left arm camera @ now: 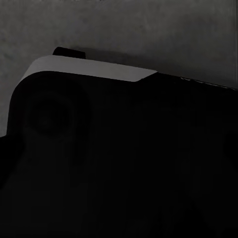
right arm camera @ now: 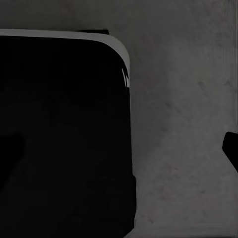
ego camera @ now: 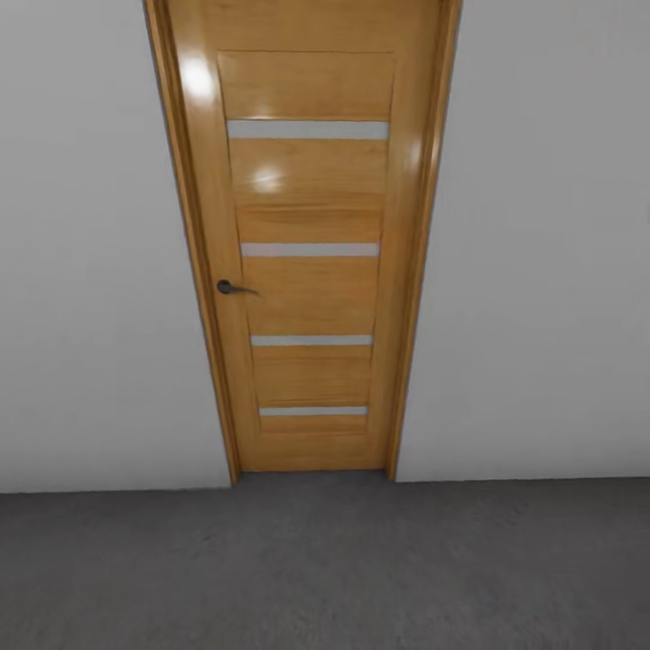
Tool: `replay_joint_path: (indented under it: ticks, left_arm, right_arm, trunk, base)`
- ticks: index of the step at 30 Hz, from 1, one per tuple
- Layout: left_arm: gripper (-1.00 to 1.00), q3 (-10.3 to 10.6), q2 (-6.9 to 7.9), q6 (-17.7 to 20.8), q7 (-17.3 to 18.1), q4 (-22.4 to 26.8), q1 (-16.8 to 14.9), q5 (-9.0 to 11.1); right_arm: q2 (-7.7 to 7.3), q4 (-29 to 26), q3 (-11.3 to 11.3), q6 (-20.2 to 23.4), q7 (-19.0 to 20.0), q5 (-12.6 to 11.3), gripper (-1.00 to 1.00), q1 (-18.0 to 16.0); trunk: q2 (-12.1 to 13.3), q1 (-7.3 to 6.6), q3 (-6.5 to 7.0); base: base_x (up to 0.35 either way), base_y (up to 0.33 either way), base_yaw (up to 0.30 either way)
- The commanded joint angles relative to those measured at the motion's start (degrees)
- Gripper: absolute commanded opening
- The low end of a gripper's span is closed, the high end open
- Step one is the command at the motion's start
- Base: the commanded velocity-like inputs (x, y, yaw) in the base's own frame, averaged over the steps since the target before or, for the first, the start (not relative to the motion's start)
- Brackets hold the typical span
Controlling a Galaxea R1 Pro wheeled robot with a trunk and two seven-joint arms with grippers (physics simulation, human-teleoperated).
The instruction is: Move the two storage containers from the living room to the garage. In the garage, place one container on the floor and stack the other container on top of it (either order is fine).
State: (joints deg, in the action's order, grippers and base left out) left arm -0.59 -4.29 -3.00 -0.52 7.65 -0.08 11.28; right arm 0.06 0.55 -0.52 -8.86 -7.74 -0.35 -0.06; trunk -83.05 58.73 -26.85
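A closed wooden door (ego camera: 307,244) stands straight ahead in the head view, honey-coloured and glossy, with four narrow frosted strips (ego camera: 308,129) set across its panel one above the other. A small dark lever handle (ego camera: 231,287) sits on its left edge at about mid height. The door's wooden frame (ego camera: 418,244) is set into a plain white-grey wall (ego camera: 542,253) that runs to both sides. Below lies the floor (ego camera: 325,569), dark grey and speckled, meeting the wall and the door's foot in a straight line.

In the left wrist view a large black rounded body of the robot (left arm camera: 119,163) with a pale grey rim (left arm camera: 89,67) fills the near field, with the dark grey floor (left arm camera: 148,34) beyond it. The right wrist view has a similar black body with rounded corner (right arm camera: 59,139) and pale edge (right arm camera: 59,33), beside bare speckled floor (right arm camera: 183,124); a small dark tip (right arm camera: 231,146) juts in at the picture's edge.

The right gripper's finger tips show at the left and right edges of its view, spread wide apart; whether the left gripper's fingers are spread or pressed together I cannot tell. Where the storage containers are cannot be told from these pictures.
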Motion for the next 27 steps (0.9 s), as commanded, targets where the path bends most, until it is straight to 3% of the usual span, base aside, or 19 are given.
replay_joint_path:
  ticks: [1,14,27]
  left_arm:
    - [1.00,-0.03,-0.01,-0.15,-0.04,-0.01,-0.01,0.32]
    - [1.00,0.01,-0.01,-0.15,-0.01,0.06,-0.01,0.30]
    - [1.00,-0.03,0.02,-0.08,-0.01,-0.01,-0.01,0.41]
  right_arm:
    - [-0.02,0.06,0.00,-0.37,-0.01,0.03,1.00,-0.02]
    - [-0.15,0.05,0.69,-0.45,0.72,0.80,1.00,-0.02]
    - [-0.07,0.05,0.35,-0.55,0.71,0.95,1.00,-0.02]
  trunk:
    - [-0.02,0.00,-0.04]
    - [-0.02,0.00,-0.04]
    - [-0.02,0.00,-0.04]
  base:
    - [0.000,0.000,-0.159]
    - [0.008,0.000,-0.019]
    - [0.280,0.000,0.000]
